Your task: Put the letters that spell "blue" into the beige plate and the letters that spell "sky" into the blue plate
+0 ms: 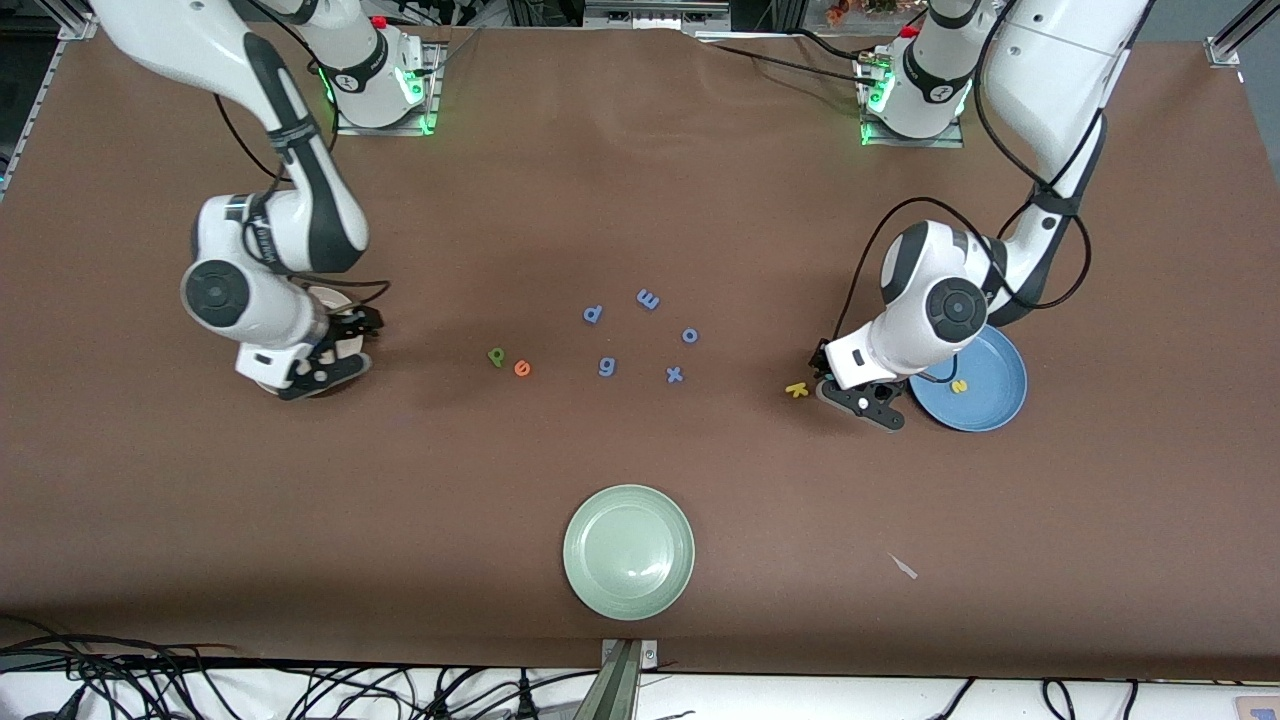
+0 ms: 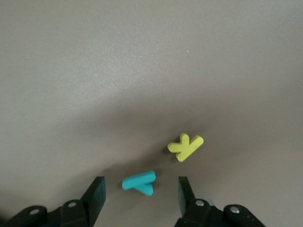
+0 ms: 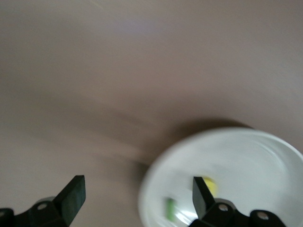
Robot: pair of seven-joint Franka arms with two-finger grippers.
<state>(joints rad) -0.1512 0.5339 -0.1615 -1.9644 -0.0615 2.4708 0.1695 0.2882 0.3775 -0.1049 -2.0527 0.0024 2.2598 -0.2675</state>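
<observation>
Progress: partial. The blue plate (image 1: 985, 400) at the left arm's end of the table holds the yellow "s" (image 1: 959, 386). The yellow "k" (image 2: 185, 146) and the teal "y" (image 2: 140, 182) lie on the table just beside that plate, not yet placed. The left claw (image 2: 141, 191) hangs low over the teal "y" with its fingers spread, one on each side of the letter, pinching nothing.

The beige plate (image 3: 246, 156) lies at the right arm's end of the table, largely hidden under the arm in the front view. The right wrist view shows a yellow piece (image 3: 210, 185) and a green piece (image 3: 170, 209) in it, probably the "u" and the "l"; blur prevents a firm reading. The right claw (image 3: 137, 194) hangs over the plate's rim, fingers spread wide and empty.

Still on the table near its middle: the light green "b" (image 1: 496, 356) and the orange "e" (image 1: 521, 369), close together.

Not part of the task: five blue letters (image 1: 648, 299) scattered mid-table and a pale green plate (image 1: 629, 551) nearer the front camera.

Surface: the table (image 1: 300, 520) has a plain brown matte cover. Cables run along the edge nearest the front camera
</observation>
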